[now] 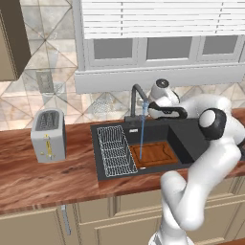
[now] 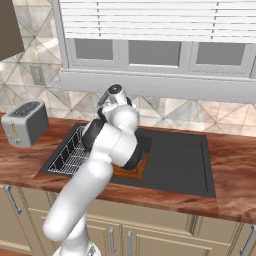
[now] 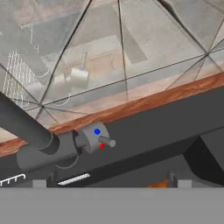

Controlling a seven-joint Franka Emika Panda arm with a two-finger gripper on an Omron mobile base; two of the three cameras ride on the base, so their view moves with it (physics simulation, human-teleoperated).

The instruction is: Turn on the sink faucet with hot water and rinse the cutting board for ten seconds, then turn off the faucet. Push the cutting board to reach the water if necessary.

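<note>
Your claw (image 3: 112, 186) hangs wide open and empty just short of the faucet (image 1: 136, 98) lever (image 3: 106, 141), while water (image 1: 141, 131) falls onto the board (image 1: 154, 154) below it in the sink (image 1: 181, 131). Come in off-line and a finger may slip past the stubby lever or knock it toward cold. The board lies flat, long axis running left-right along the desk (image 1: 43, 179); the lever points right in your hand view.

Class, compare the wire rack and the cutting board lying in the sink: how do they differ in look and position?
The wire rack is a silver open grid; the cutting board is solid reddish-brown wood with a darker groove. The wire rack lies at the left end of the sink, while the cutting board lies beside it toward the middle, with the water falling near its left edge. Both are rectangular and lie in the basin.
</note>
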